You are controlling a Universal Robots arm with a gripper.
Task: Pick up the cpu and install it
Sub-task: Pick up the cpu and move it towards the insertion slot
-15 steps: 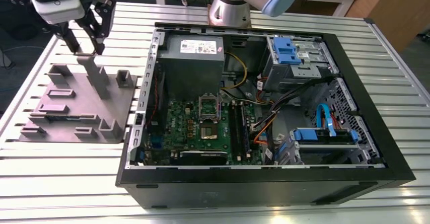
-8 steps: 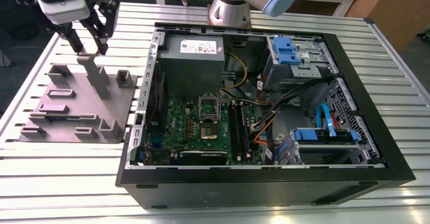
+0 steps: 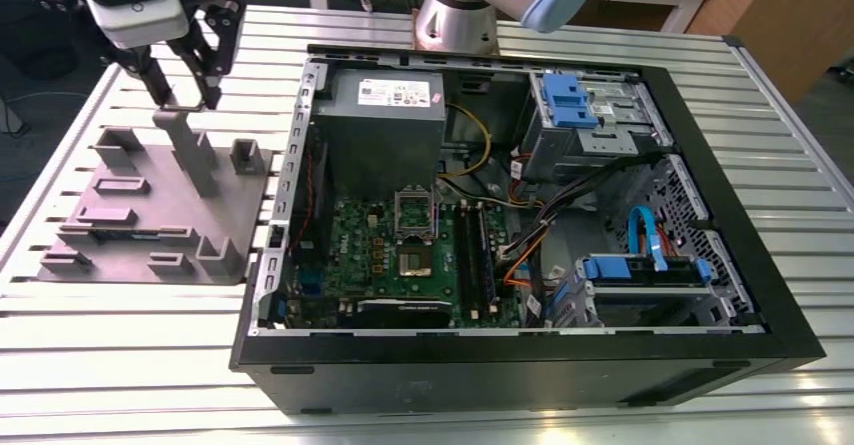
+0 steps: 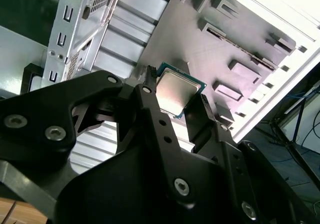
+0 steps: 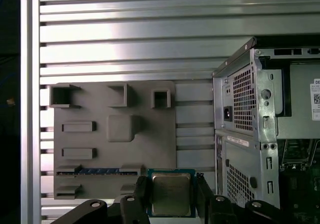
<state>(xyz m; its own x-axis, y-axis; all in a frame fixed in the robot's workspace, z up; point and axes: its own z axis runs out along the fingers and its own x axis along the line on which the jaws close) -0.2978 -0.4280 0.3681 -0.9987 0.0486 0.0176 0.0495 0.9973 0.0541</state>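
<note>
two black fingers of the gripper are clamped on the cpu, which sits between the jaws with its silvery top facing the cameras in both wrist views. its side edges are hidden behind the fingers, and the linkage covers its near corner in the second wrist view. beyond the jaws lies the grey holder block. farther off to one side of the jaws stands the open computer case on the slatted table.

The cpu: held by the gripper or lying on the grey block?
Held: the gripper clamps the cpu by two opposite edges.
</note>
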